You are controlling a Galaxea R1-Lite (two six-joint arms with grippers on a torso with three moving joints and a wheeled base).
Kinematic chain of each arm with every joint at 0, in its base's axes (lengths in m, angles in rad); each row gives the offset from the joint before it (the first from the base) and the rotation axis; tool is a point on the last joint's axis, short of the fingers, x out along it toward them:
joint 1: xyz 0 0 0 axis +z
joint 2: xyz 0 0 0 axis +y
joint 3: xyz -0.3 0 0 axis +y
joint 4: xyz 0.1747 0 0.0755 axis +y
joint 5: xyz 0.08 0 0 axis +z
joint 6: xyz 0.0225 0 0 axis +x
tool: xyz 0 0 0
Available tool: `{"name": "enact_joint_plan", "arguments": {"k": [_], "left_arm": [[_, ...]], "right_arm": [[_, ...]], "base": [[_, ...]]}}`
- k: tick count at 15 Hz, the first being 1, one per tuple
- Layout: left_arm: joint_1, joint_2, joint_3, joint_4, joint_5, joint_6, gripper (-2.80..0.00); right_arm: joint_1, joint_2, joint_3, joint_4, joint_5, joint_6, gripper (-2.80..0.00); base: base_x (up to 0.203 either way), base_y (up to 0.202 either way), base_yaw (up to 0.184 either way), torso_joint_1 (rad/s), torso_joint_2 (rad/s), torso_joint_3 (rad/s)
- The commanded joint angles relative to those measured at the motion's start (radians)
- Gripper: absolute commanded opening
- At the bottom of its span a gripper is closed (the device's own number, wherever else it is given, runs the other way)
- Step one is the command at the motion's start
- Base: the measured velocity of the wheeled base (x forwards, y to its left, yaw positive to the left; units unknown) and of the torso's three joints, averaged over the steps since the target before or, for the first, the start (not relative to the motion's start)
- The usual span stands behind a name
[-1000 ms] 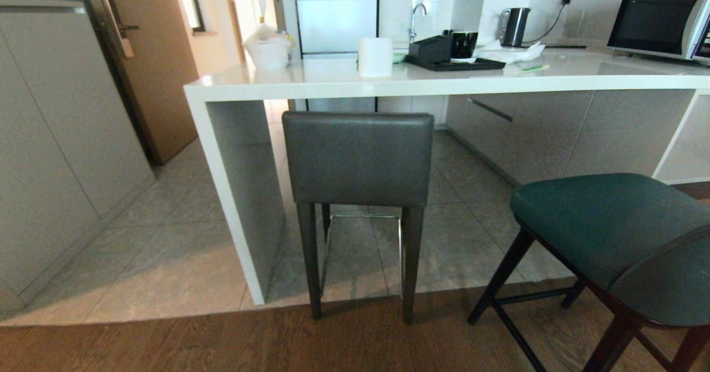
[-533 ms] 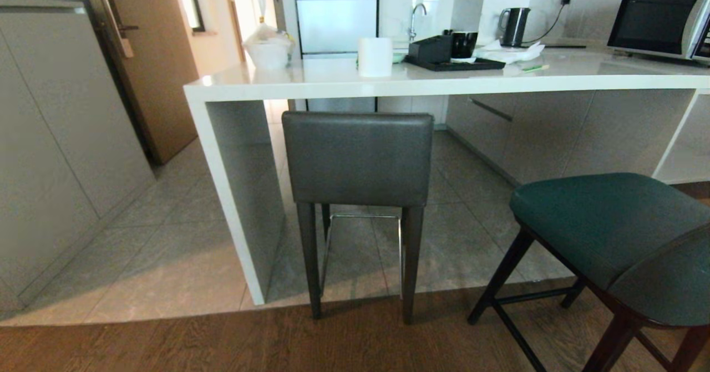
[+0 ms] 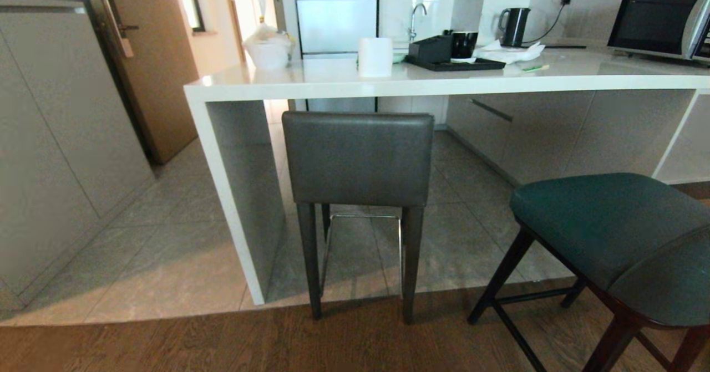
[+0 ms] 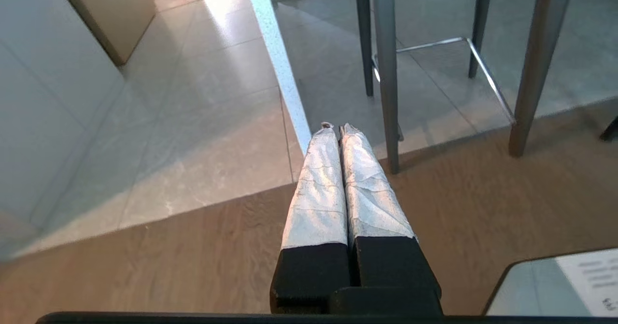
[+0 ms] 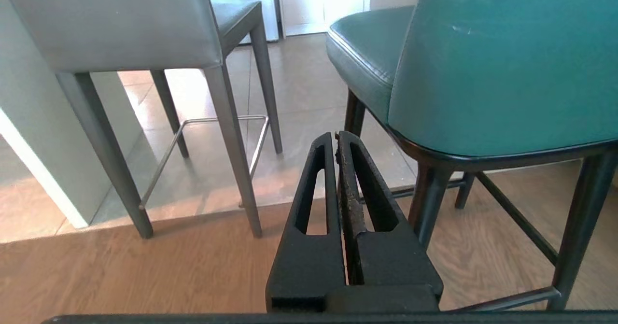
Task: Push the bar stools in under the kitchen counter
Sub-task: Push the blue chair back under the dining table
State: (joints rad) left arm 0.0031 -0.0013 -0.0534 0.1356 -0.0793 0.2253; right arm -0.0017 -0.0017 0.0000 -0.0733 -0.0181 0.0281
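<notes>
Kitchen counter (image 3: pixel 444 81): white slab top, long axis running left to right, white panel leg at its left end; open knee room beneath, tiled floor (image 3: pixel 166 261) running under it and meeting the wood floor (image 3: pixel 222 344) at a straight edge just in front of the panel leg.

Grey stool (image 3: pixel 358 158): square back facing the robot, upright, seat tucked under the counter's front edge beside the panel leg; rear legs stand on the wood at the tile edge, metal footrest (image 3: pixel 360 217) over the tile.

Teal stool (image 3: pixel 615 233): out on the wood floor to the right, well clear of the counter's front edge, seat pointing toward the counter at a slant; free tile lies between it and the counter.

Left gripper (image 4: pixel 336 127): tape-wrapped fingers pressed together, empty, held up in front of the robot, well short of the panel leg's foot.

Right gripper (image 5: pixel 336 134): black fingers closed together, empty, to the left of the teal stool's back.

On the counter top: paper roll (image 3: pixel 375 56), black tray (image 3: pixel 455 64), kettle (image 3: pixel 515 26), microwave (image 3: pixel 657 20).
</notes>
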Motion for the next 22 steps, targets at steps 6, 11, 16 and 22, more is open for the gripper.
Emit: {"name": "enact_joint_plan", "arguments": {"k": [6, 11, 16, 22], "left_arm": [[0.0, -0.002, 0.001, 0.012, 0.051, -0.107, -2.8], [0.0, -0.002, 0.001, 0.01, 0.041, -0.093, -2.8], [-0.001, -0.002, 0.003, 0.01, 0.064, -0.16, -2.8], [0.0, -0.003, 0.003, 0.001, 0.081, -0.224, -2.8]], "right_arm": [[0.0, 0.0, 0.025, 0.0, -0.002, -0.001, -2.8], [0.0, 0.0, 0.025, 0.0, -0.002, -0.001, -2.8], [0.0, 0.0, 0.025, 0.001, -0.002, 0.001, -2.8], [0.0, 0.0, 0.025, 0.0, -0.002, 0.001, -2.8]], "base": [[0.0, 0.0, 0.0, 0.0, 0.0, 0.0], [0.0, 0.0, 0.0, 0.0, 0.0, 0.0], [0.0, 0.0, 0.0, 0.0, 0.0, 0.0], [-0.055, 0.0, -0.001, 0.002, 0.0, 0.001]]}}
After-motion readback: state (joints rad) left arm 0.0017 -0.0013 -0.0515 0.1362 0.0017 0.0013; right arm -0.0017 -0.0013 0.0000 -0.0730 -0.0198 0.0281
